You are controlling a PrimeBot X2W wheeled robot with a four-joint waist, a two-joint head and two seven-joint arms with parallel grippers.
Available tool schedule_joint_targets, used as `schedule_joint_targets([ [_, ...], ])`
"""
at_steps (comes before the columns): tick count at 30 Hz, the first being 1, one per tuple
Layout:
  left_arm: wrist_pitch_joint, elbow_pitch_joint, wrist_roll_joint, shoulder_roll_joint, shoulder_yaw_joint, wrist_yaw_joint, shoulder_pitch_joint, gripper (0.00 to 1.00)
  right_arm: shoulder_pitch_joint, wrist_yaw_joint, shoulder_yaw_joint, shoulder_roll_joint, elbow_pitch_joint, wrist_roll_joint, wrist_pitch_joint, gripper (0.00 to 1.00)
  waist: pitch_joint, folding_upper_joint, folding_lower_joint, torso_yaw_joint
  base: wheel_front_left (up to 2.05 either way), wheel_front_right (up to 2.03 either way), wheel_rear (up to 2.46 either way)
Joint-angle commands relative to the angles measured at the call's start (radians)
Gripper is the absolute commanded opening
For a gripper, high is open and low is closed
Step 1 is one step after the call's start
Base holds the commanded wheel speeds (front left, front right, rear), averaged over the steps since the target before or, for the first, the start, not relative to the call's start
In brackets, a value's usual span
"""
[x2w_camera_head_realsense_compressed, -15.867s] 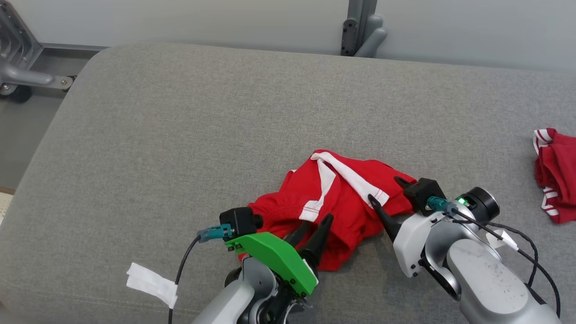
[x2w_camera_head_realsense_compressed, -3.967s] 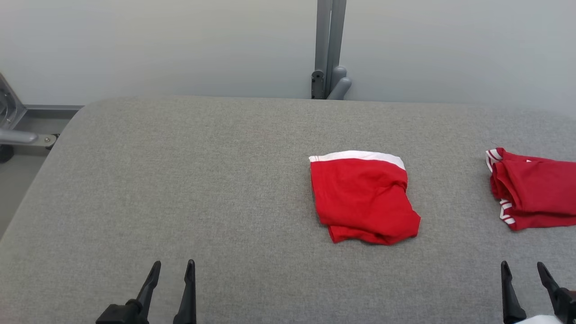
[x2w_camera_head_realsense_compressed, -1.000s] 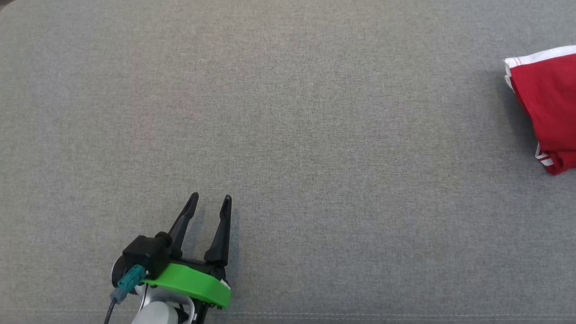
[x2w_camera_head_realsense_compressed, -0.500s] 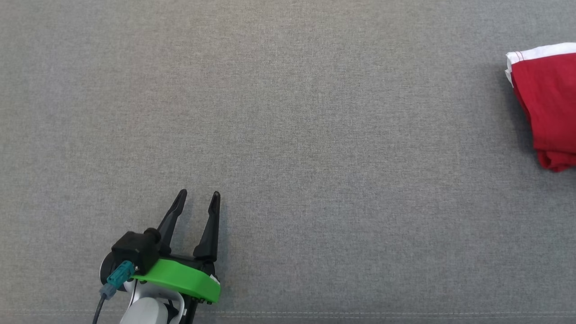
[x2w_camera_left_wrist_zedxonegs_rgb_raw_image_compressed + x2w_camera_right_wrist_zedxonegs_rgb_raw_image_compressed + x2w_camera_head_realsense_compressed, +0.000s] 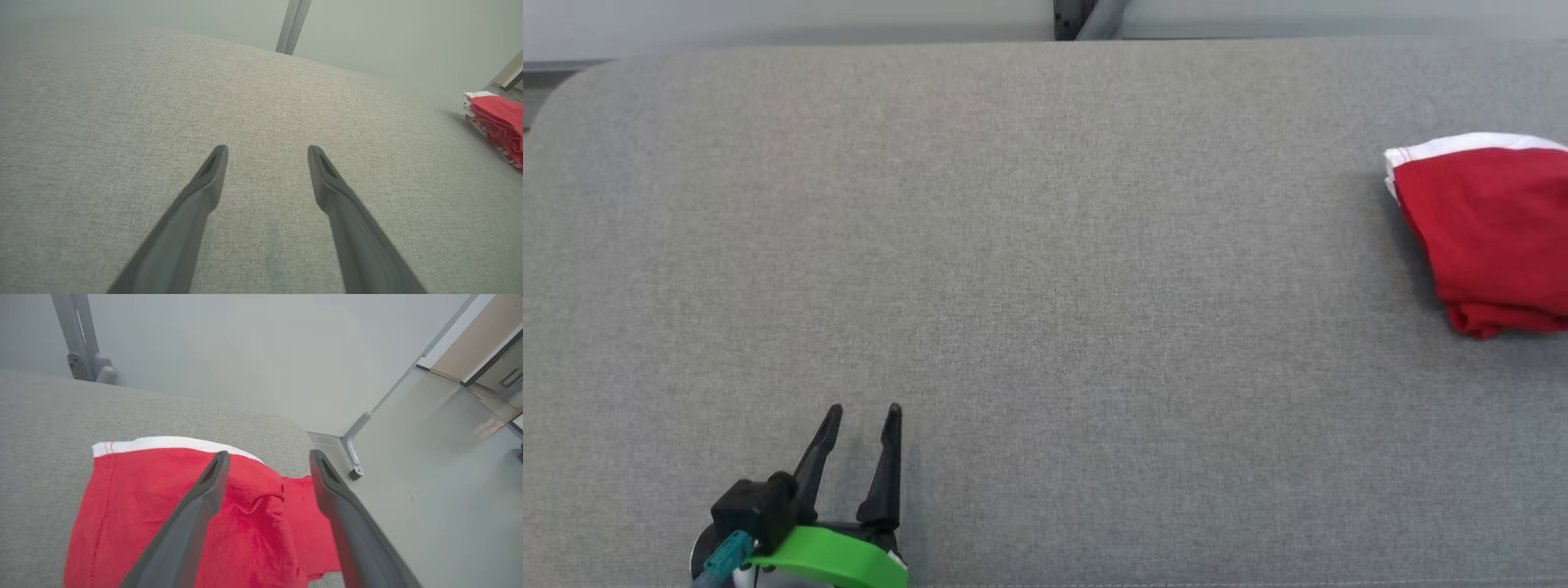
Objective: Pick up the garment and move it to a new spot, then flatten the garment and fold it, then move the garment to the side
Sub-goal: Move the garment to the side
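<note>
1. Nearest to the robot, the left fingers [image 5: 885,465] hover low over the grey padded surface [image 5: 1045,245], at the lower left of the head view. They stand wide apart and hold nothing; between them is only the bare cloth of the surface.
2. Further off, on the right side, the right fingers [image 5: 198,506] hang above the garment [image 5: 1486,229]. They are also spread wide and grip nothing. The tips do not touch the cloth.
3. The garment is red, with a white band along its far edge. It lies folded into a compact shape near the right end of the surface, well apart from the left fingers.
4. A second red piece [image 5: 298,498] shows just at the right of the garment. I cannot tell if it lies under the garment or only beside it.
5. Past the end of the surface is the pale floor [image 5: 429,490]. Behind the surface is a pale wall [image 5: 224,355] with a grey post [image 5: 75,330].
6. In my judgement the task is in its last step: the fold looks done and the garment is placed at the side. The next move calls for the right arm to rise straight up and draw back, so that the fingers do not catch the top layer and open the fold.
</note>
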Motion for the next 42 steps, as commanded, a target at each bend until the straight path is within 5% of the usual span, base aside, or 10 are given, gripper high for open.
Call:
schedule_joint_targets([
  [1, -0.002, -0.005, 0.014, -0.001, 0.021, -0.003, 0.032, 1.0, 0.049, -0.002, -0.003, 0.013, -0.045, 0.028, -0.02, 1.0, -0.109, -0.0001, 0.0, 0.011, 0.0, 0.0, 0.0],
  [6, -0.002, -0.014, 0.063, -0.007, 0.081, -0.003, 0.098, 1.0, 0.243, -0.002, -0.024, 0.042, -0.236, 0.098, -0.072, 1.0, -0.212, -0.0001, 0.0, 0.04, 0.0, 0.0, 0.0],
  [12, -0.002, -0.007, 0.088, -0.002, 0.138, -0.003, 0.143, 1.0, 0.497, -0.001, -0.031, 0.159, -0.404, 0.136, -0.14, 1.0, -0.255, -0.0001, 0.0, 0.053, 0.0, 0.0, 0.0],
  [25, -0.002, 0.044, 0.098, 0.008, 0.139, -0.003, 0.153, 1.0, 0.715, -0.002, -0.069, 0.385, -0.266, 0.021, -0.324, 1.0, -0.273, -0.0001, 0.0, 0.065, 0.0, 0.0, 0.0],
  [42, -0.002, 0.059, 0.06, 0.031, 0.101, -0.003, 0.107, 1.0, 0.717, -0.002, -0.112, 0.434, -0.323, -0.047, -0.323, 1.0, -0.28, -0.0001, 0.0, 0.038, 0.0, 0.0, 0.0],
])
